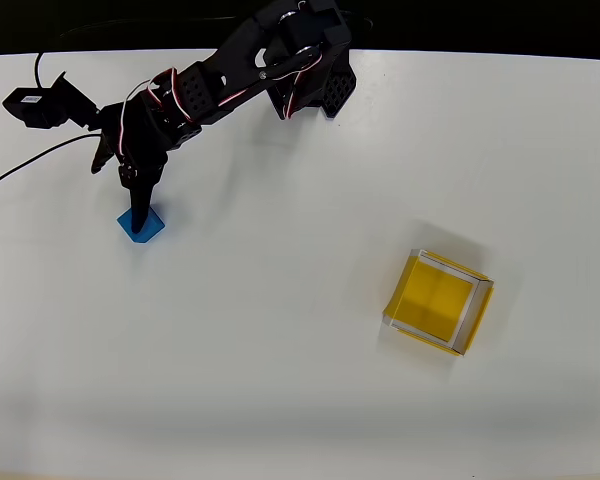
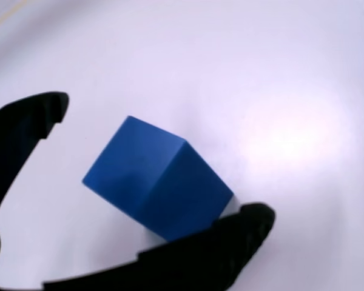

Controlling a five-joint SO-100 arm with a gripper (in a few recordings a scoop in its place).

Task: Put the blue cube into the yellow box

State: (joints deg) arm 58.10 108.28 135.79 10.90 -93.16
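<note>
Arm: the black arm reaches from the top of the overhead view down to the left side of the white table [image 1: 280, 400], its gripper [image 1: 140, 205] pointing down over the blue cube [image 1: 142, 224].

Cube: it rests on the table, turned corner-on to the fingers; the wrist view shows 2 faces of the blue cube [image 2: 158, 188] meeting at an edge that runs toward the lower finger.

Gripper state: spread apart, nothing clamped. In the wrist view the gripper [image 2: 161, 160] has 1 finger [image 2: 24, 130] up at the left, apart from the cube, and the other low at the right, right at the cube's lower corner (whether it touches I can't tell).

Key relation: the cube sits between the 2 fingers but skewed, so I'd judge the closing jaws would meet corners rather than flat faces; that could twist or squirt the cube unless it squares up as they close.

Yellow box [image 1: 440, 300]: open top up, empty, well apart from the cube, toward the lower right of the overhead view.

Progress: I'd call this the grasp step, carry and drop not yet done.
</note>
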